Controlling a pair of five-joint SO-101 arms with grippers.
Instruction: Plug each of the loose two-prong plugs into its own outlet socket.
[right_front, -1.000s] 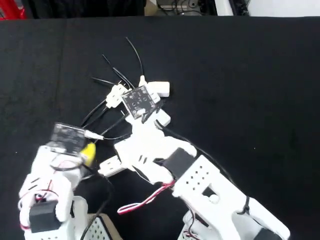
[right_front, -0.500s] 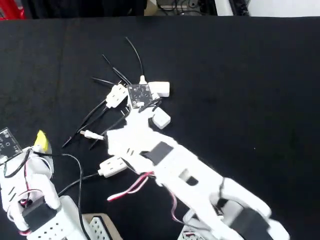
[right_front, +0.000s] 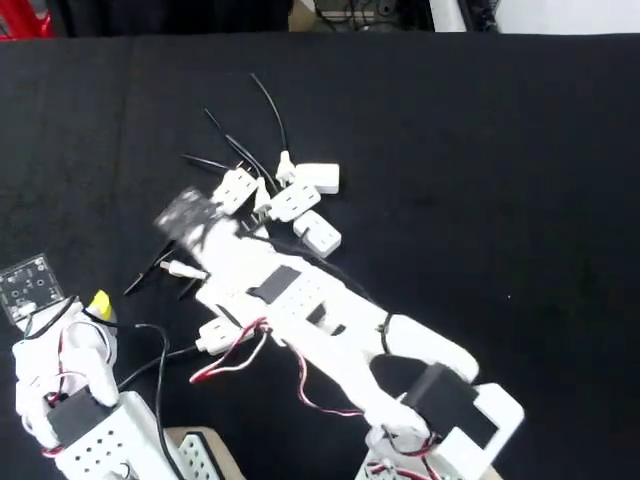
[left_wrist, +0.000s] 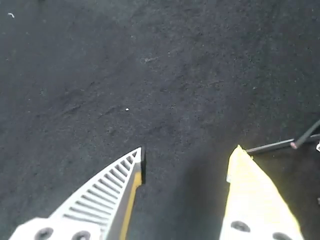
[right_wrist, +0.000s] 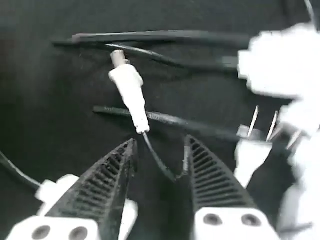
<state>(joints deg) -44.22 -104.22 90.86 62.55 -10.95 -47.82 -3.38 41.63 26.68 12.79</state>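
Several white plugs and socket blocks with black cords lie clustered at the table's middle left. Another white socket block lies nearer the front. A slim white plug on a thin cord lies just ahead of my right gripper, which is open and holds nothing. A two-prong plug lies off to one side of it, prongs up. My right arm stretches diagonally toward the slim plug. My left gripper is open over bare cloth at the front left.
Black cloth covers the table, with bare room on the right half and at the back. Loose black cords fan out behind the cluster. One cord end lies beside my left gripper's yellow finger.
My right arm has swung left, from above the white cluster to the slim plug. My left arm has pulled back toward the front left corner.
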